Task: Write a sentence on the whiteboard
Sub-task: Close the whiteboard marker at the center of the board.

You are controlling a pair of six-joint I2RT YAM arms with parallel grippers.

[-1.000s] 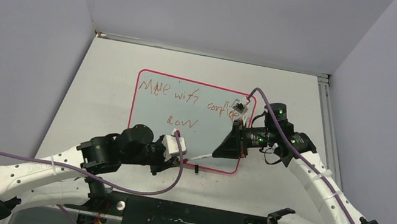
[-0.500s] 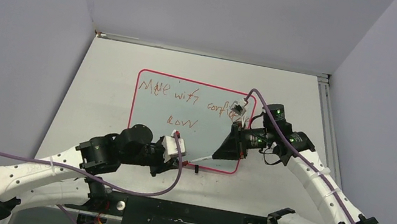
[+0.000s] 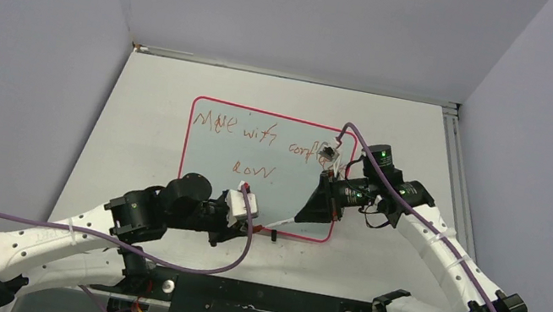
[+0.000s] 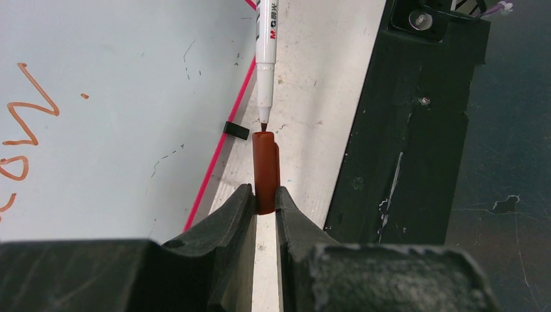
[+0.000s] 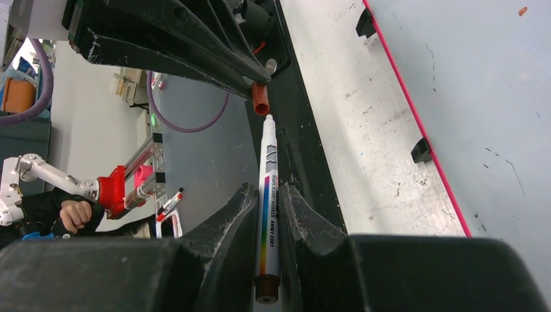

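The whiteboard [image 3: 249, 194] lies flat on the table, pink-red rimmed, also in the left wrist view [image 4: 97, 117] and right wrist view [image 5: 481, 84]. The sentence [image 3: 256, 130] in red-brown marker reads "Move with conf…" with "now" below; its end is hidden by the right arm. My left gripper [image 4: 263, 198] is shut on a red-brown marker cap [image 4: 265, 169], near the board's front edge [image 3: 265, 227]. My right gripper [image 5: 268, 195] is shut on a white marker [image 5: 268, 188], its tip meeting the cap's mouth [image 5: 260, 101]. The marker shows in the top view [image 3: 286, 220].
A black base plate [image 3: 256, 300] runs along the table's near edge, right beside the cap in the left wrist view [image 4: 403, 130]. Two small black feet [image 5: 421, 151] sit at the board's rim. Purple cables [image 3: 153, 254] loop off both arms.
The right arm has barely moved, keeping the marker tip close to the cap. The left arm has barely moved.
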